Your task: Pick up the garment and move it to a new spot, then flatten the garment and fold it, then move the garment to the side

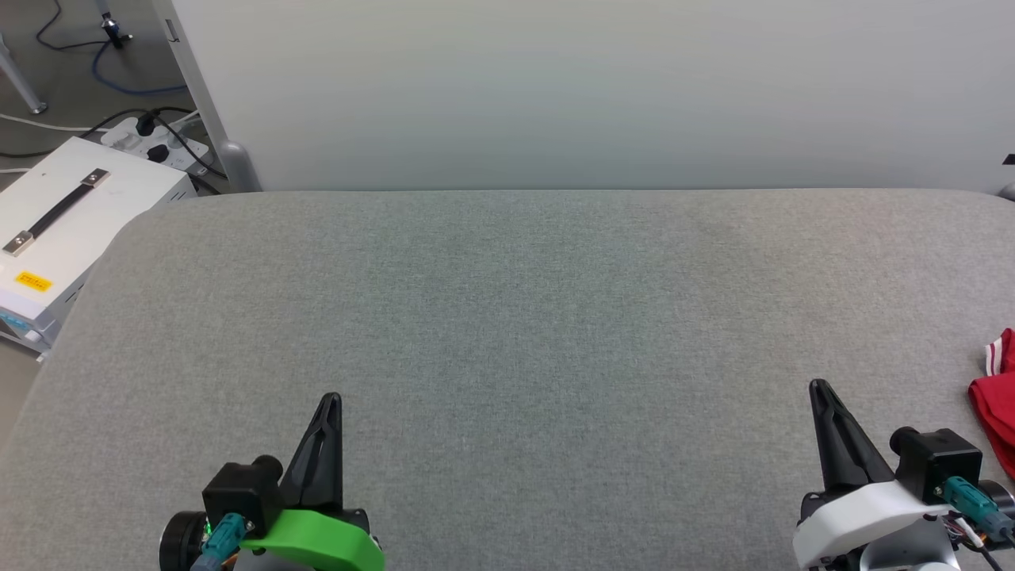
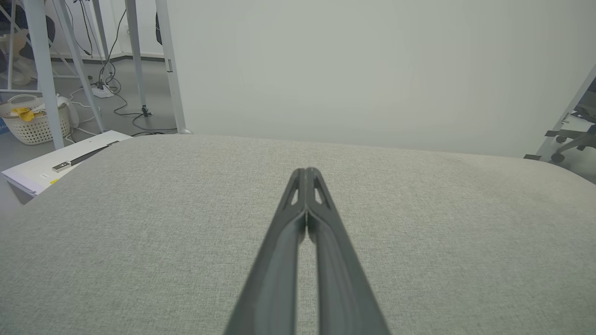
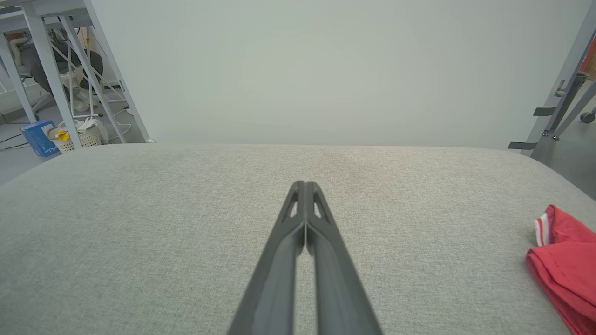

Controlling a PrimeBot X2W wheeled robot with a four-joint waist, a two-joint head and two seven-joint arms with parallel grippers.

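The garment (image 1: pixel 997 400) is a red cloth with a red-white striped trim, lying folded at the right edge of the grey table; most of it runs out of the head view. The right wrist view has the garment (image 3: pixel 565 267) at its lower right. My right gripper (image 1: pixel 817 386) hovers near the table's front edge, left of the garment and apart from it, fingers pressed together and empty; the right gripper (image 3: pixel 305 184) points at the far wall. My left gripper (image 1: pixel 333 396) stands at the lower left, shut on nothing, and the left gripper (image 2: pixel 306 171) points over bare cloth.
The grey padded table (image 1: pixel 507 317) fills the middle, with a pale wall panel (image 1: pixel 555 87) behind it. A white box with a black handle (image 1: pixel 63 222) sits off the table's left edge, beside cables and a power strip (image 1: pixel 155 143). A laundry basket (image 2: pixel 30 123) stands on the floor.
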